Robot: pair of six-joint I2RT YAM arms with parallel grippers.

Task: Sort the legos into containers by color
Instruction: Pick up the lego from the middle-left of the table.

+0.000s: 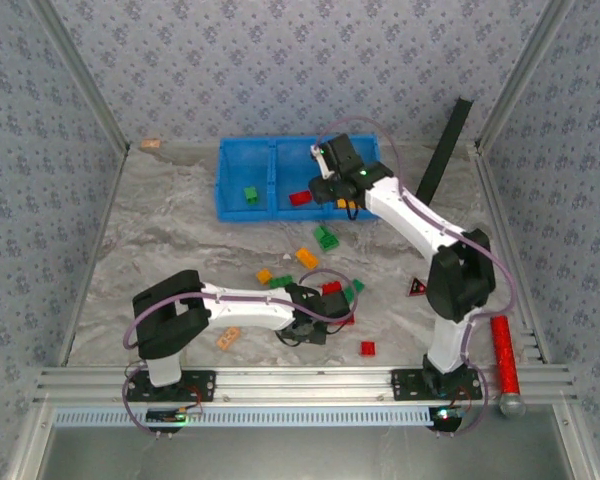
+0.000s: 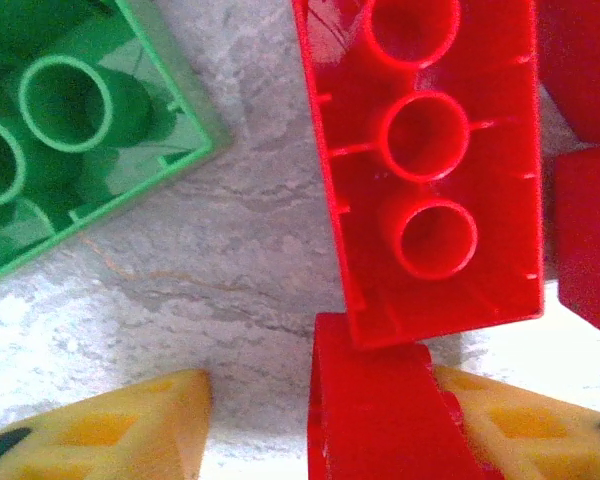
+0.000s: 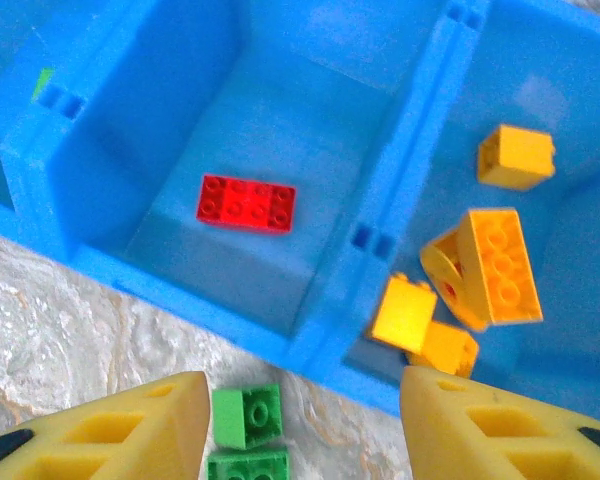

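My left gripper is low over the loose legos mid-table. In the left wrist view a small red brick stands between its yellow fingers, against the right one, with a gap to the left one. Beyond lie an upturned red brick and an upturned green brick. My right gripper hangs open and empty over the blue bin's near edge. The bin's middle compartment holds a red brick; the right one holds several orange bricks. A green brick lies in the left one.
Loose bricks lie on the marble table: green, orange, red, orange. Two green bricks sit just outside the bin. A red cylinder lies at the right edge, and a black bar leans at the back right.
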